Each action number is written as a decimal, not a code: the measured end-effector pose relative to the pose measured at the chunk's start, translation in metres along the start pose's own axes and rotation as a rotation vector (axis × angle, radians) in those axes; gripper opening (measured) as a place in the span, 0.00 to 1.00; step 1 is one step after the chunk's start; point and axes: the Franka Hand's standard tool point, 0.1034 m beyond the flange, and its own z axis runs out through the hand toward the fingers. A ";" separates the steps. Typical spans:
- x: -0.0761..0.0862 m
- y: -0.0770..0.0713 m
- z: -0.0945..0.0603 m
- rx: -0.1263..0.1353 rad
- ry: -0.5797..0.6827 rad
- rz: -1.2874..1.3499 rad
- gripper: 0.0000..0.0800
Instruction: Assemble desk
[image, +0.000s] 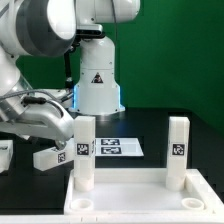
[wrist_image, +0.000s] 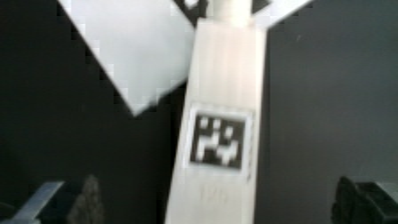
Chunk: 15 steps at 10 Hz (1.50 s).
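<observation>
From my station I see a plain green wall (image: 170, 60) filling the backdrop, well beyond the end effector (wrist_image: 221, 200). Beneath the end effector spreads a matte black surface (image: 195, 135) that runs back to meet that wall. The marker board (image: 112, 147) lies flat on it, farther toward the wall than the end effector. The light reads soft and even to me, leaving the green bright and the black dull.

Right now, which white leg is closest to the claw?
The leg lying flat at the exterior view's left, under the claw; two others stand upright in the tabletop.
</observation>
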 end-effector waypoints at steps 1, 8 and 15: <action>0.008 -0.001 -0.004 0.000 -0.066 0.001 0.81; 0.021 0.001 0.014 -0.023 -0.306 0.029 0.81; 0.021 0.001 0.022 -0.031 -0.316 0.035 0.35</action>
